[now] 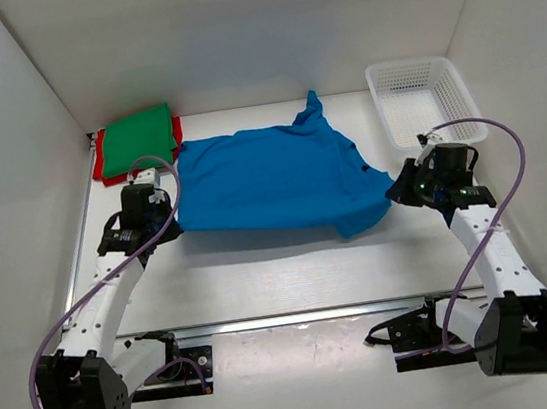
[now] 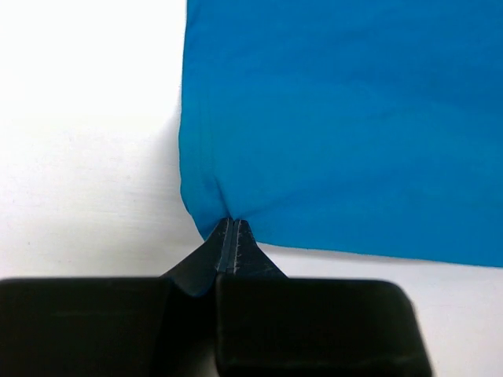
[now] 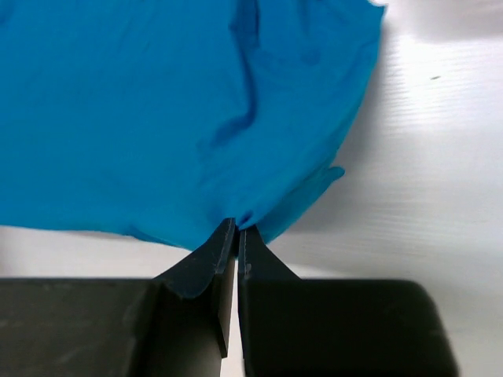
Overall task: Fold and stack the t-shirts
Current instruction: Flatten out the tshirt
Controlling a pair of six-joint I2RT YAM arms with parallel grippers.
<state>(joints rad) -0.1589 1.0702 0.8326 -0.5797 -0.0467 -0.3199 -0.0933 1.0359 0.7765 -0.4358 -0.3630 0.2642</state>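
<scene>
Folding step: blue t-shirt (image 1: 270,180) is pinched at opposite ends by left gripper (image 2: 233,226) and right gripper (image 3: 236,229); even tension is advised.

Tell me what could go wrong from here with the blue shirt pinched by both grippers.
1. The left gripper and right gripper each pinch only a small bit at the edge of the blue shirt; the cloth may slip out when pulled.
2. The shirt's far side is rumpled, so a fold may come out uneven.
3. Its left edge lies close to the green shirt on the red shirt; a sweep might disturb that stack.
</scene>
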